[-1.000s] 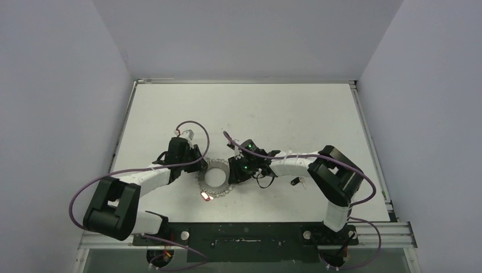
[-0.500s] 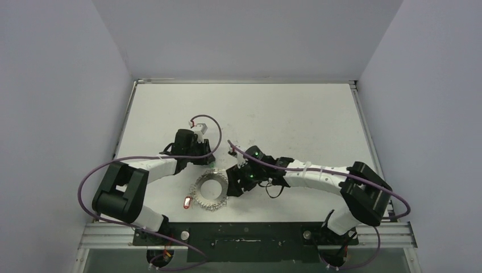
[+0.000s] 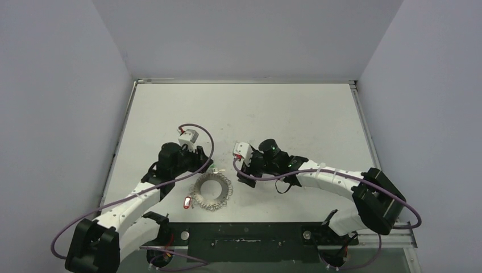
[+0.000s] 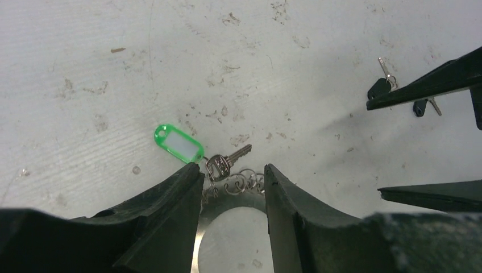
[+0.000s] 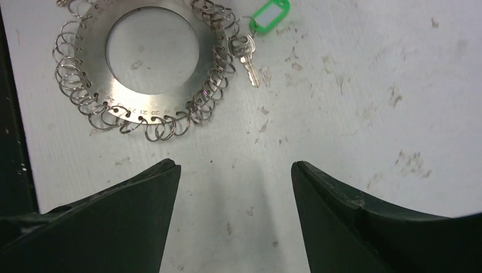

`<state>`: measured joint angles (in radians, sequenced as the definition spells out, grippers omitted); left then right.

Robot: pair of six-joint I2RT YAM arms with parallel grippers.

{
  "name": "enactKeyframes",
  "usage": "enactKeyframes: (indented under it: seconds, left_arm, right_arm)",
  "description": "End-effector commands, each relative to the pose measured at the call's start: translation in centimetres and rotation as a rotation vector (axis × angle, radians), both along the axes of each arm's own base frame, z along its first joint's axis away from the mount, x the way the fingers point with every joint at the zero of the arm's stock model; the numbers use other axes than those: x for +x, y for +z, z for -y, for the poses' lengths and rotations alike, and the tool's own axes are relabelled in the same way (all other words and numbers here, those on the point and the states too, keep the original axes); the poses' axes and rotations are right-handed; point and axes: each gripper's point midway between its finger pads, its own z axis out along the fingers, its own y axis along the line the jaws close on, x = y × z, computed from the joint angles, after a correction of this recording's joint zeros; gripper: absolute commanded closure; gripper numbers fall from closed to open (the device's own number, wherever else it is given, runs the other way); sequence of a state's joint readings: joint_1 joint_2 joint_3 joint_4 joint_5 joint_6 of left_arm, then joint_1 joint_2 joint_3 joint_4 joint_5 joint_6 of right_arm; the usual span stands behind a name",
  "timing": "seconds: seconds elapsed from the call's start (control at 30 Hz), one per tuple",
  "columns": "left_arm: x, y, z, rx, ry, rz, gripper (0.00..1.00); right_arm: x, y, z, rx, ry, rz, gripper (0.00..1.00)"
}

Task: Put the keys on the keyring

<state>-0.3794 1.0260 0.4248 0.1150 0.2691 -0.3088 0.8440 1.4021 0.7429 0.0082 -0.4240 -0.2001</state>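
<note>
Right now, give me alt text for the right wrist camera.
A flat metal keyring fringed with small wire loops lies on a scuffed white table, a silver key and green tag at its edge. The right hand hovers open, empty.

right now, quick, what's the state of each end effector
left end effector: open, fingers in the air above the keyring, gripping nothing
right end effector: open wide, empty
</note>
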Motion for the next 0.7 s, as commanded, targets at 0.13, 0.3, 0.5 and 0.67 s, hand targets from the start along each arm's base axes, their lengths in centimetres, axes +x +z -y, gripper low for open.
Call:
enactKeyframes:
  seconds: [0.13, 0.3, 0.5, 0.67]
  left_arm:
    - [-3.2, 1.2, -1.2, -0.090, 0.062, 0.034, 0.58]
    - [-4.4, 1.5, -1.7, -0.137, 0.079, 0.078, 0.58]
    - [-4.7, 2.0, -2.1, -0.146, 0.090, 0.118, 0.58]
    - [-4.5, 1.7, -2.0, -0.138, 0.090, 0.102, 0.58]
  right_arm:
    - [1.5, 0.0, -4.9, -0.001, 0.403, 0.369, 0.32]
    - [1.9, -0.6, -7.3, -0.013, 0.458, 0.396, 0.53]
    - [2.5, -1.7, -8.6, -0.027, 0.452, 0.407, 0.65]
    - [1.9, -3.2, -8.4, -0.064, 0.485, 0.412, 0.66]
